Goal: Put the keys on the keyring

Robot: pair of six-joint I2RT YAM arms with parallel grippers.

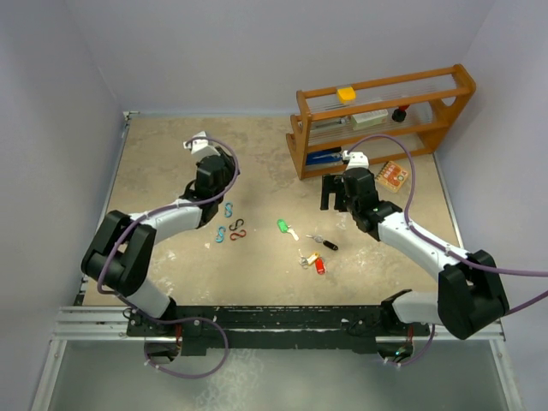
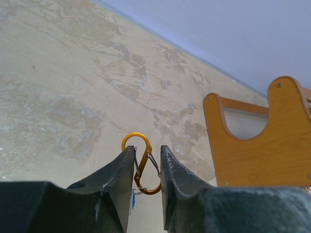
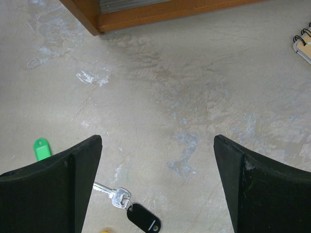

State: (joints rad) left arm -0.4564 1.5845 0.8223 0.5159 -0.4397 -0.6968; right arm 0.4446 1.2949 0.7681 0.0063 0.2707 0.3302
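My left gripper (image 2: 148, 151) is shut on an orange S-shaped clip (image 2: 141, 163), held upright above the table; a small ring with a blue tag (image 2: 132, 201) hangs from its lower loop. In the top view the left gripper (image 1: 202, 147) is at the back left. My right gripper (image 3: 158, 141) is open and empty above the table. A silver key with a black tag (image 3: 142, 217) lies just below its left finger, and a green tag (image 3: 42, 149) lies to the left. The green-tagged key (image 1: 283, 227), black-tagged key (image 1: 325, 243) and red and yellow keys (image 1: 315, 263) lie mid-table.
A wooden rack (image 1: 381, 116) stands at the back right; its end panel shows in the left wrist view (image 2: 262, 145). An orange notebook (image 1: 392, 175) lies in front of it. Blue (image 1: 229, 208), teal (image 1: 221, 233) and red and black S-clips (image 1: 237, 229) lie left of the keys.
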